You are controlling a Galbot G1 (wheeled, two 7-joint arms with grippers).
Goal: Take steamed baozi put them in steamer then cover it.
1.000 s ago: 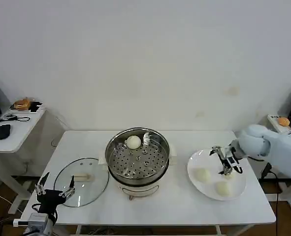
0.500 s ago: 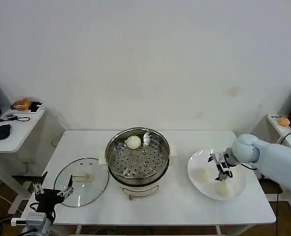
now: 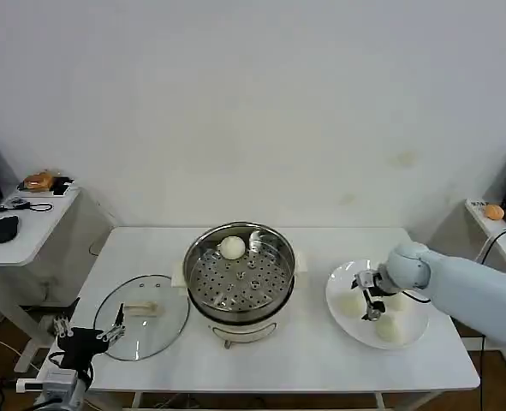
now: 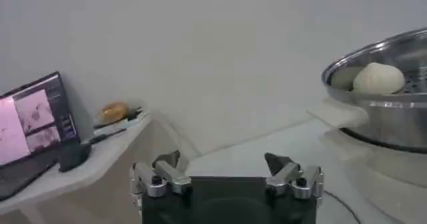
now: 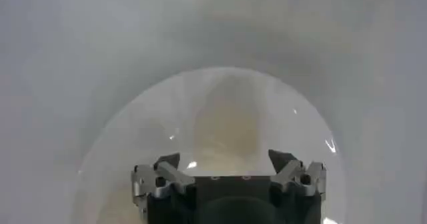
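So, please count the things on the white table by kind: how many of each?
steamed baozi: 4 (steamer; plate)
steamer: 1
cover: 1
plate: 1
Total: 7

The steamer (image 3: 239, 276) is showing polished stainless steel, its perforated floor gleaming, on a white plastic-looking base. The baozi (image 3: 232, 247) inside is looking smooth and matt, like the three on the glossy white plate (image 3: 336, 287) to the right. The cover (image 3: 141, 315) on the left is lying as clear glass with a metal rim. The table (image 3: 304, 351) is looking smooth, matt white.
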